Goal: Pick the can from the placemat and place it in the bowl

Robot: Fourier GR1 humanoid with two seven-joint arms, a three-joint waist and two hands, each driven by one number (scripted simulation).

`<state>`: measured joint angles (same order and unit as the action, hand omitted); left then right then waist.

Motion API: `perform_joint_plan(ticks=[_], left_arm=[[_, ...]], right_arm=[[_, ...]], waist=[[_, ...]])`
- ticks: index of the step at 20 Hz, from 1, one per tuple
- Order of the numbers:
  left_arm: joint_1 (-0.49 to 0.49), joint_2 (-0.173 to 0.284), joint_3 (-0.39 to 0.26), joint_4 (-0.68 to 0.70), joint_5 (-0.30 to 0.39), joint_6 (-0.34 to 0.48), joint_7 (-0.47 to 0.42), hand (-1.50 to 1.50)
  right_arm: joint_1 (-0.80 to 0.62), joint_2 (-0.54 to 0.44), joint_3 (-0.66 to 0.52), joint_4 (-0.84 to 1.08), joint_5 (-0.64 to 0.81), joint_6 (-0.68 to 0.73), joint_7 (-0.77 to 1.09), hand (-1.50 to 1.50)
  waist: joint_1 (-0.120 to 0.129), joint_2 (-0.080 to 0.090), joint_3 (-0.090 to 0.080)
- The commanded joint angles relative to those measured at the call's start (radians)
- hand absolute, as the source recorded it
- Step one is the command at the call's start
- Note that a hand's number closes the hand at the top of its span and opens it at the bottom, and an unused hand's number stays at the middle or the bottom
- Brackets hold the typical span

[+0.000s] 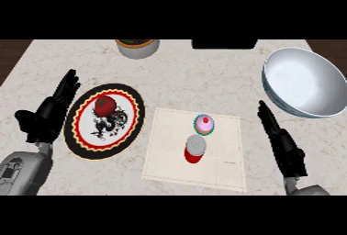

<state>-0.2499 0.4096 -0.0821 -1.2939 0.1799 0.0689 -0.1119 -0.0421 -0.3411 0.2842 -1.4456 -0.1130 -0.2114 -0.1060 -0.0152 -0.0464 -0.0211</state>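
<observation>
Can (194, 149): red with a grey top, upright on the placemat (224, 172), near its centre.
Cupcake (204, 124): on the placemat, at 12 o'clock from the can.
Bowl (305, 82): at 2 o'clock from the can, well apart.
Plate (85, 137): at 9 o'clock, bearing a tomato (105, 105).
Right hand (281, 142): fingers straight, holding nothing, beside the placemat.
Left hand (51, 110): fingers straight, holding nothing.

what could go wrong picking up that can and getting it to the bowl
The cupcake sits just beyond the red can on the placemat, so the right hand could knock it while closing in. The can stands upright and might tip if touched off-centre. The bowl has a high rim the can could clip.
</observation>
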Motion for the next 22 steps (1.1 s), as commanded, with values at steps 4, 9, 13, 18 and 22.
perform_joint_plan(ticks=[4,9,13,18,22], left_arm=[[-0.001,0.012,0.036,-0.021,-0.03,0.076,0.023,0.0],[0.046,0.017,0.064,-0.019,-0.013,0.105,0.078,0.0],[0.094,0.013,0.063,-0.139,-0.03,0.154,0.159,0.0],[0.106,-0.011,0.067,-0.201,-0.042,0.132,0.186,0.0],[0.104,-0.015,0.088,-0.215,-0.064,0.115,0.204,0.0]], right_arm=[[-0.242,-0.071,0.04,-0.234,-0.029,0.21,-0.055,1.5],[-0.227,-0.338,0.061,-0.203,0.319,0.119,0.173,-1.5],[0.053,-0.265,0.129,-0.542,0.371,0.001,0.174,-1.5],[0.126,-0.322,0.101,-0.704,0.439,0.094,0.236,-1.5],[0.038,-0.293,0.0,-0.701,0.38,0.203,0.352,-1.5]], waist=[[0.054,0.032,0.02],[0.007,0.021,0.014],[-0.01,0.033,0.021],[0.008,0.043,0.021],[0.016,0.046,0.021]])
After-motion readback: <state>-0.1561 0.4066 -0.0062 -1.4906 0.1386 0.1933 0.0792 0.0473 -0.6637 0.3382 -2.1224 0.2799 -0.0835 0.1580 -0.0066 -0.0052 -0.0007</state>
